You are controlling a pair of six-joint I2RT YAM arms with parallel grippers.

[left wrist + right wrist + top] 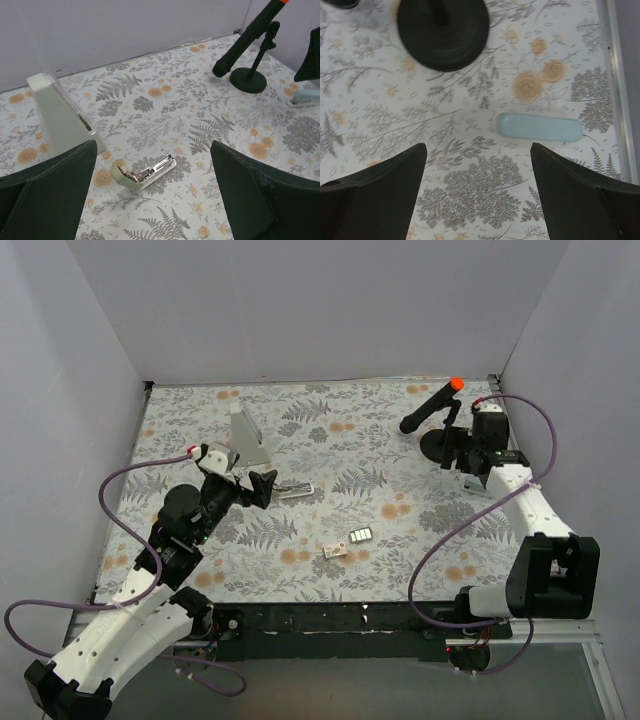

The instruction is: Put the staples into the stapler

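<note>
A small stapler [295, 490] lies on the patterned mat, swung open, with a pale green shell and a bare metal channel; the left wrist view shows it [145, 172] too. My left gripper [262, 488] is open and empty just left of it, and in the wrist view [152, 149] the stapler lies between and ahead of the fingers. The staples lie nearer the front: a small tray with silvery-green strips [360, 536] and a tiny whitish packet [334, 549]. My right gripper [465, 455] is open and empty at the far right, hovering [477, 147] just short of a closed light blue stapler [538, 127].
A tall grey-white wedge [247, 435] stands behind the left gripper, close to its left finger [55, 122]. A black stand with an orange-tipped arm [430, 410] and a round base [442, 30] sits next to the right gripper. Grey walls enclose the mat.
</note>
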